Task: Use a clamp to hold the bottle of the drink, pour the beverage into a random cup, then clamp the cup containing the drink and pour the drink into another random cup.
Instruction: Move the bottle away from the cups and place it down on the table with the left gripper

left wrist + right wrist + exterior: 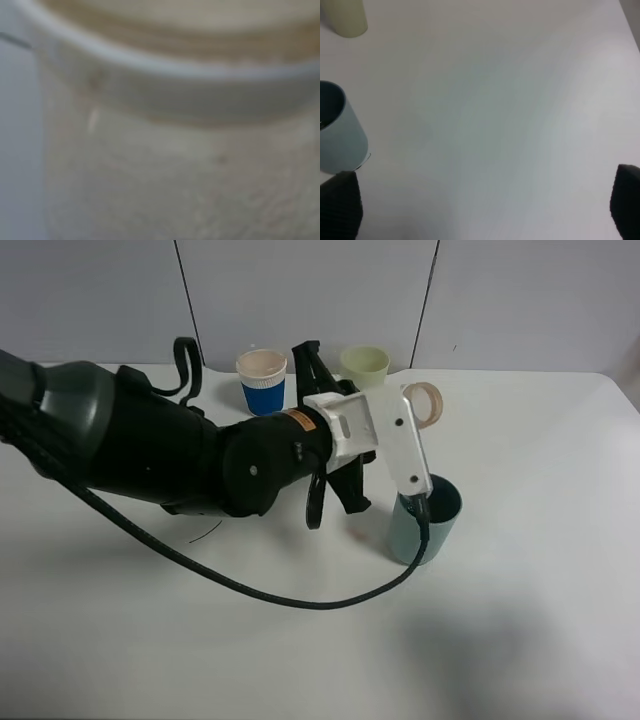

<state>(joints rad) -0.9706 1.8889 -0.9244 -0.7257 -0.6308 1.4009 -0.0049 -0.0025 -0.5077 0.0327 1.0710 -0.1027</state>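
While the left tool (412,452) is clamped on the bottle of the drink, whose blurred translucent wall and wide round rim fill the left wrist view, its white tip hangs over the teal cup (425,525) on the white counter (540,590). Right tool (482,205): jaws wide apart, holding nothing. Pale yellow-green tumbler (365,365) and blue-banded paper cup (262,382) stand farther back, near the wall.
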